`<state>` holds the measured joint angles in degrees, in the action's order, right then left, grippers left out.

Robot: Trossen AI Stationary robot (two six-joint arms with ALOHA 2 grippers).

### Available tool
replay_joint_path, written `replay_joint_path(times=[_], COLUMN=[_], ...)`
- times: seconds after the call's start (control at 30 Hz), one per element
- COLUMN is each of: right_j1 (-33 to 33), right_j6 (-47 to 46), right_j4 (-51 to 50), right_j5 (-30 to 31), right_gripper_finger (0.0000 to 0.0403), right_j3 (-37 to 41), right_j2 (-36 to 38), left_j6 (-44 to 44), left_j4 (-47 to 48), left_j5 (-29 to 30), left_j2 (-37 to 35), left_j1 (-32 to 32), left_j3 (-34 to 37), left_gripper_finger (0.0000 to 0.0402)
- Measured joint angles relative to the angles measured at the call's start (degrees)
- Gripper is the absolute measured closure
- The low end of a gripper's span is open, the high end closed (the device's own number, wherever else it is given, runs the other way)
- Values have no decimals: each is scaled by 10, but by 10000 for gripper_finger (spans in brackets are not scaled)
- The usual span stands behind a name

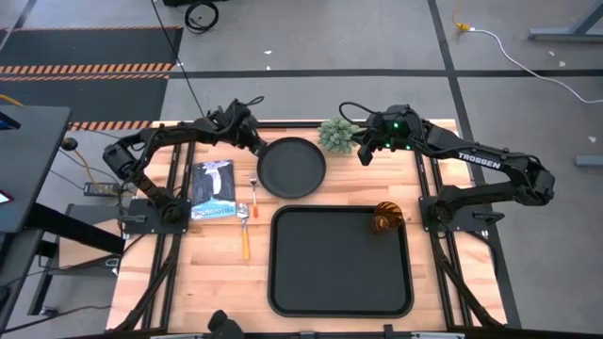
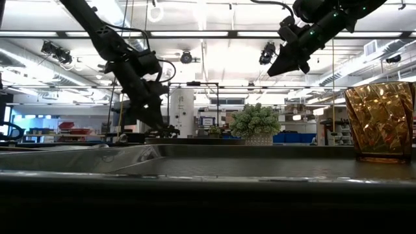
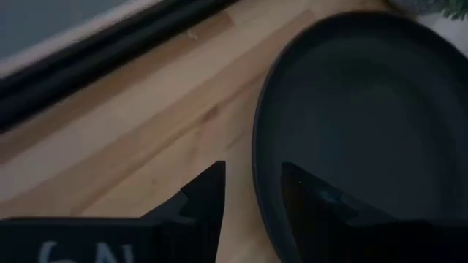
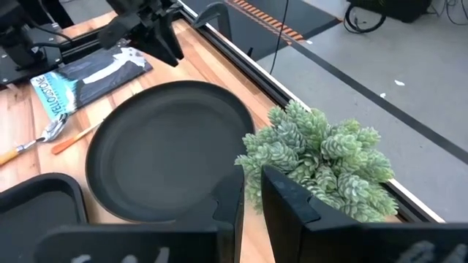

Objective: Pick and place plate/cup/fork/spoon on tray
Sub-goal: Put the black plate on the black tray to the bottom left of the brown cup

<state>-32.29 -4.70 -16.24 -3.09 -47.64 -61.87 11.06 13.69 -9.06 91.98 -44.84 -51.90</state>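
Note:
The round black plate [image 1: 292,168] lies flat on the wooden table, beyond the black tray [image 1: 341,282]. The amber cup [image 1: 386,218] stands upright in the tray's far right corner. The spoon [image 1: 245,226] and fork [image 1: 253,191] lie on the table left of the tray and plate. My left gripper [image 1: 257,147] is open and low at the plate's far left rim [image 3: 257,168]. One finger [image 3: 208,193] stands outside the rim and one [image 3: 314,197] over the plate's inside. My right gripper [image 1: 363,155] is empty, nearly shut, and raised above the table beside the plant.
A small green potted plant [image 1: 336,135] stands at the table's far edge, between the plate and my right gripper. A blue and black packet [image 1: 212,190] lies left of the fork and spoon. The middle and near part of the tray is bare.

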Motion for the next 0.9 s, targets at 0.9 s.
replay_joint_path(times=[0.9], right_j1=[15], right_j6=[0], right_j4=[3], right_j5=[-5], right_gripper_finger=[349], right_j3=[0], right_j2=[0], left_j6=[-13], left_j4=[44], left_j5=[-18], left_j2=[63], left_j1=[12], left_j3=[-2], left_gripper_finger=[241])
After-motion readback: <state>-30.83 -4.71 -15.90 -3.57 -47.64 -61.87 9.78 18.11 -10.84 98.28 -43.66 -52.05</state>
